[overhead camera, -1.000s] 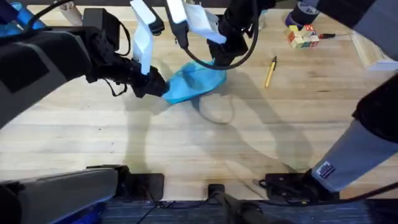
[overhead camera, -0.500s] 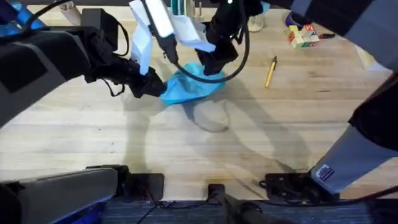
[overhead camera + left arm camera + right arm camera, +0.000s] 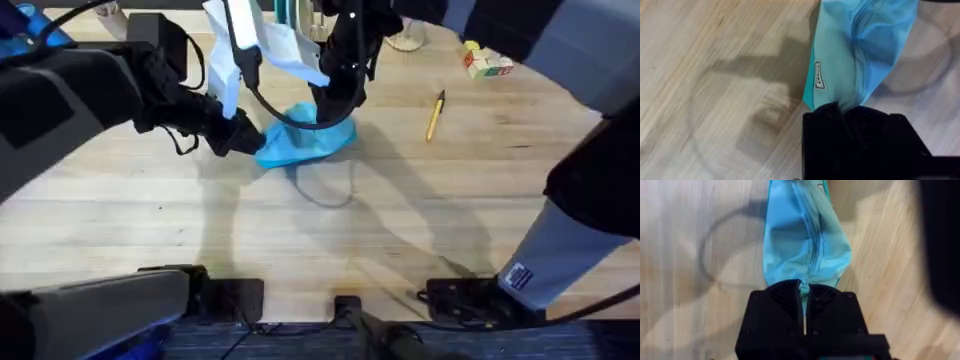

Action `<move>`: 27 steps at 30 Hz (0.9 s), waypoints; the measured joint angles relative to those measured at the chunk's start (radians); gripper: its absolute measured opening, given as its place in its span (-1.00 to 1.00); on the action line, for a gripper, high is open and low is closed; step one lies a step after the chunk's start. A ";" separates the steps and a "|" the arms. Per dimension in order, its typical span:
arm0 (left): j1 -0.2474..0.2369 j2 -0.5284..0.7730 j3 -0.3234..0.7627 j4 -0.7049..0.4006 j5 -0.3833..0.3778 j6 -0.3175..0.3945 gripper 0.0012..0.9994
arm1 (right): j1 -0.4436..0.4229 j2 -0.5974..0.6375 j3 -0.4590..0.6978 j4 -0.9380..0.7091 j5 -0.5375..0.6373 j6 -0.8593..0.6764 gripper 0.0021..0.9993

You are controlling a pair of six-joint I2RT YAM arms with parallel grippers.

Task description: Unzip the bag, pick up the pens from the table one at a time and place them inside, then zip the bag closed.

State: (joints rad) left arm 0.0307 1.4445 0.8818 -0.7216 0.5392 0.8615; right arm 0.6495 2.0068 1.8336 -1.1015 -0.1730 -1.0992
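2 grippers met at the bag [image 3: 305, 143] overhead, 1 pen [image 3: 435, 115] lying well apart on the table [image 3: 300, 240]. At our left wrist, fingers [image 3: 860, 135] pinched its end. At our right wrist, fingers [image 3: 805, 315] clamped its zipper end.

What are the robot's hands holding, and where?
Both hold the blue bag. The left gripper pinches one end of it; the right gripper pinches the opposite end, at the zipper line.

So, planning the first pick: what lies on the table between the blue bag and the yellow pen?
Nothing. In the overhead view, only bare table separates the bag from the pen, with arm shadow across the wood.
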 joint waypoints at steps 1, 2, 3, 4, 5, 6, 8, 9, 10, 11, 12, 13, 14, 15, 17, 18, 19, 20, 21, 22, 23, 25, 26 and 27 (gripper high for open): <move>0.000 0.000 0.000 0.000 0.000 -0.006 -0.92 | 0.000 0.000 0.000 0.000 0.000 0.013 -0.94; 0.001 0.000 0.000 0.000 0.000 -0.013 -0.92 | -0.001 0.000 0.000 0.000 -0.001 0.026 -0.93; 0.002 0.000 0.000 0.000 0.000 -0.020 -0.92 | -0.004 0.000 0.000 0.000 -0.005 0.038 -0.93; 0.002 0.000 0.000 0.000 0.001 -0.027 -0.92 | -0.006 0.000 0.000 0.000 -0.007 0.047 -0.93; 0.002 0.000 0.000 0.000 0.002 -0.034 -0.92 | -0.009 0.000 0.000 0.000 -0.011 0.055 -0.93; 0.002 0.000 0.000 0.000 0.002 -0.039 -0.92 | -0.013 0.000 0.000 0.000 -0.015 0.060 -0.93; 0.002 0.000 0.000 0.001 0.002 -0.050 -0.92 | -0.021 0.000 0.000 0.000 -0.025 0.071 -0.93; 0.002 0.000 0.000 0.002 0.002 -0.054 -0.92 | -0.025 0.000 0.000 0.000 -0.031 0.075 -0.93; 0.002 0.000 0.000 0.002 0.003 -0.048 -0.92 | -0.030 0.000 0.000 0.001 -0.037 0.087 -0.93; 0.002 0.000 0.000 0.003 0.002 -0.031 -0.92 | -0.037 0.000 0.000 0.008 -0.044 0.108 -0.94; 0.000 0.000 0.000 0.004 0.003 -0.020 -0.92 | -0.045 0.000 0.000 0.012 -0.049 0.126 -0.94; 0.000 0.000 0.000 0.003 0.006 -0.010 -0.92 | -0.052 0.000 0.000 0.014 -0.052 0.135 -0.94; 0.000 0.000 0.000 0.003 0.008 -0.001 -0.92 | -0.059 0.000 0.000 0.018 -0.054 0.144 -0.94; 0.000 0.000 0.000 0.003 0.010 0.004 -0.92 | -0.065 0.000 0.000 0.022 -0.059 0.152 -0.94; 0.000 0.000 0.000 0.003 0.012 0.013 -0.92 | -0.077 -0.001 0.000 0.028 -0.067 0.162 -0.94; 0.000 0.000 0.000 0.003 0.014 0.016 -0.92 | -0.084 -0.003 0.000 0.032 -0.071 0.166 -0.94; 0.000 0.000 0.000 0.003 0.014 0.019 -0.92 | -0.090 -0.006 0.000 0.034 -0.075 0.170 -0.94; 0.000 0.000 0.000 0.003 0.014 0.020 -0.92 | -0.099 -0.011 0.000 0.037 -0.079 0.173 -0.94; 0.000 0.000 0.000 0.002 0.014 0.022 -0.92 | -0.107 -0.018 0.000 0.040 -0.082 0.176 -0.94; 0.000 0.000 0.000 0.001 0.014 0.023 -0.92 | -0.117 -0.025 0.000 0.042 -0.087 0.176 -0.94; 0.000 0.000 0.000 0.000 0.016 0.023 -0.92 | -0.127 -0.034 0.000 0.044 -0.092 0.180 -0.94; -0.002 0.000 0.000 0.001 0.023 0.023 -0.92 | -0.147 -0.047 0.000 0.045 -0.105 0.181 -0.94; -0.005 0.000 0.000 0.003 0.027 0.023 -0.92 | -0.157 -0.051 0.000 0.043 -0.110 0.184 -0.93; -0.008 0.000 0.000 0.004 0.032 0.023 -0.92 | -0.169 -0.054 0.000 0.038 -0.116 0.187 -0.88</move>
State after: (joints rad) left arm 0.0230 1.4445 0.8818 -0.7177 0.5714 0.8845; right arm 0.4803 1.9524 1.8336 -1.0631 -0.2890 -0.9118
